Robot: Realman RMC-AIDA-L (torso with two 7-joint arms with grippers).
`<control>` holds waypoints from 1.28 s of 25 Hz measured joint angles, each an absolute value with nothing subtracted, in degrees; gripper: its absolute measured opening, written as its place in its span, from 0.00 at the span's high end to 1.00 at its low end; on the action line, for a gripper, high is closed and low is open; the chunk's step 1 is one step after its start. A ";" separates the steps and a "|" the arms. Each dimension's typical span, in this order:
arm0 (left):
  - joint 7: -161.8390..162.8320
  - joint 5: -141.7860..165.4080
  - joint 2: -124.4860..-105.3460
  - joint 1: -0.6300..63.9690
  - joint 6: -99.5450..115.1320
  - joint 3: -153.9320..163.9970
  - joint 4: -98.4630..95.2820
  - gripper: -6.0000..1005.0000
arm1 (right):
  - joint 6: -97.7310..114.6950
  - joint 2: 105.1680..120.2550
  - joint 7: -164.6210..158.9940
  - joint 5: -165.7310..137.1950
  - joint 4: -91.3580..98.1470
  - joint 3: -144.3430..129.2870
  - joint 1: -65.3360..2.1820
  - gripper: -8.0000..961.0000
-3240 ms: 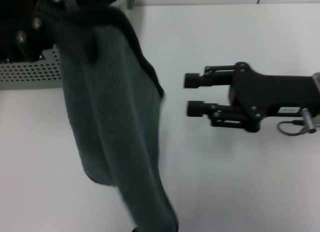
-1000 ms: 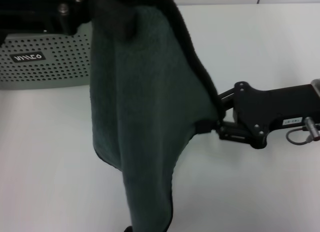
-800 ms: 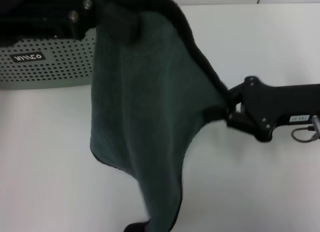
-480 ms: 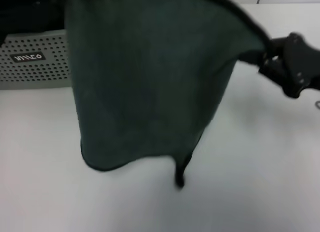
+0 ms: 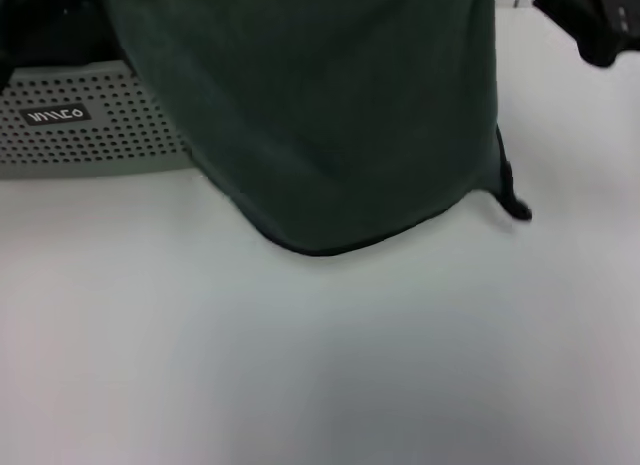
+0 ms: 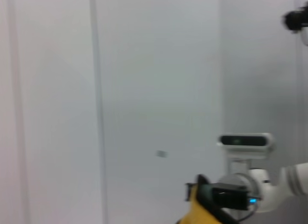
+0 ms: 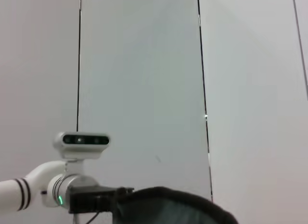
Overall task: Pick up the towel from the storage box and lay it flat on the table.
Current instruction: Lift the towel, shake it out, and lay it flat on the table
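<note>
While the fleecy dark green towel (image 5: pixel 330 115) hangs spread between the right gripper (image 5: pixel 590 20) and left arm, its rounded stitched hem clears the smooth tabletop (image 5: pixel 300 365); neither grip is visible.

Towel (image 5: pixel 340 115): dark green, plain fleece, with black stitched edging along its lower border. Storage box (image 5: pixel 90 135), behind the towel's left edge: pale grey-green, patterned with rows of small round holes; small dark label (image 5: pixel 55 115) with white lettering. Tabletop (image 5: pixel 320 365): plain white. Right gripper (image 5: pixel 590 20): black.
</note>
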State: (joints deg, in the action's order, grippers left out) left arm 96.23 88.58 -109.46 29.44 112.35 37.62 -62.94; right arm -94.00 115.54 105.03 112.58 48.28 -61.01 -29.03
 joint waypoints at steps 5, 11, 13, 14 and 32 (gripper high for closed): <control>94.84 88.00 -109.55 27.24 115.34 39.06 -62.75 0.86 | -96.85 115.40 100.08 111.46 48.48 -63.09 -29.15 0.99; 95.39 76.64 -107.07 18.35 116.67 48.68 -64.61 0.85 | -102.04 115.50 93.32 115.66 58.67 -70.30 -19.59 0.99; 95.42 71.94 -105.75 15.49 116.69 50.54 -65.48 0.85 | -102.10 114.96 88.63 118.90 66.21 -70.96 -15.49 0.99; 95.64 71.12 -105.30 14.54 116.68 51.07 -66.04 0.85 | -102.07 114.75 87.42 119.40 67.93 -70.89 -14.39 0.99; 91.18 117.53 -113.56 26.51 96.11 39.05 -44.64 0.84 | -72.67 115.84 87.82 96.43 41.98 -80.27 -30.73 0.98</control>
State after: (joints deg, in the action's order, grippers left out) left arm 91.18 117.53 -113.56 26.51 96.11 39.05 -44.64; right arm -72.67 115.84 87.82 96.43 41.98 -80.27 -30.73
